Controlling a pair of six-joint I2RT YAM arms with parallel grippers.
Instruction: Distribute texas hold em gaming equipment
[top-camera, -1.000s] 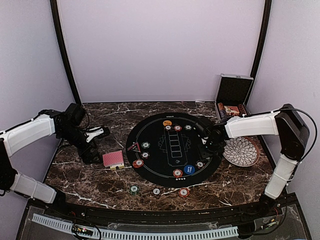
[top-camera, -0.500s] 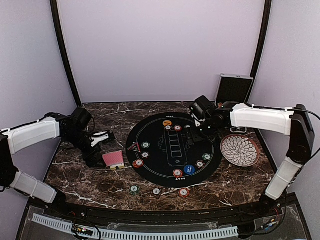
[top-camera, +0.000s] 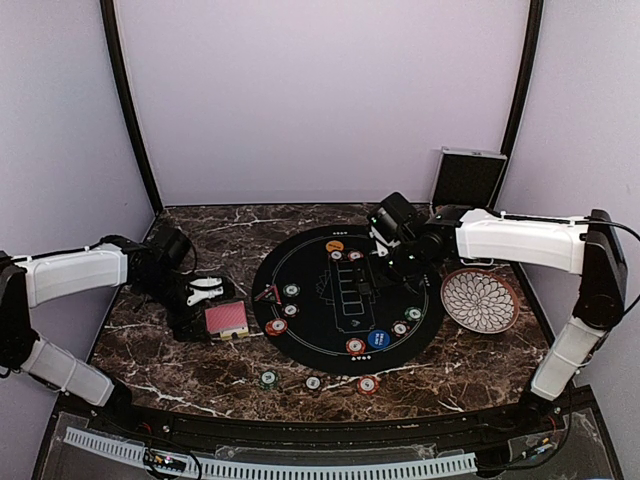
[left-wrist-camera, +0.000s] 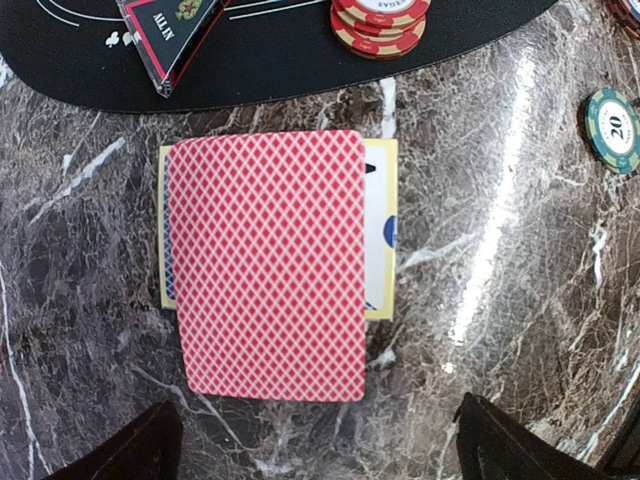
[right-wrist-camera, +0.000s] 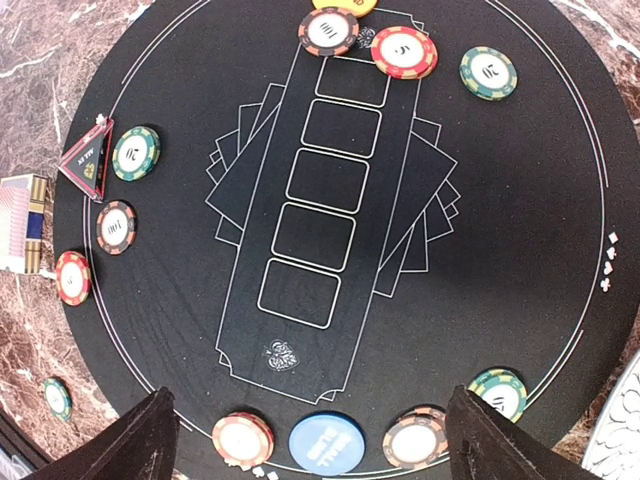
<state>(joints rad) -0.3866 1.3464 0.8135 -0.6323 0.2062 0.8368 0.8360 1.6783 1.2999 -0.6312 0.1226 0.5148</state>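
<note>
A red-backed deck of cards (top-camera: 227, 318) lies on the marble left of the black round mat (top-camera: 345, 300). In the left wrist view the deck (left-wrist-camera: 268, 265) rests on a yellow-edged card box (left-wrist-camera: 381, 230). My left gripper (top-camera: 207, 293) hovers just left of it, open and empty (left-wrist-camera: 318, 455). My right gripper (top-camera: 388, 262) is open and empty above the mat's far right part (right-wrist-camera: 318, 445). Poker chips ring the mat, with a blue button (right-wrist-camera: 326, 443), an orange button (top-camera: 334, 245), and red (right-wrist-camera: 404, 52) and green (right-wrist-camera: 488, 72) chips.
A white patterned plate (top-camera: 482, 300) sits right of the mat. A silver-edged black case (top-camera: 466, 178) stands open at the back right. Three chips lie on the marble near the front: green (top-camera: 268, 379), pale (top-camera: 313, 382), red (top-camera: 368, 384). An "ALL IN" triangle (left-wrist-camera: 170, 30) lies on the mat's left edge.
My right arm has swung from over the mat's right edge to above the mat's far side. My left gripper has moved down and right, closer to the deck.
</note>
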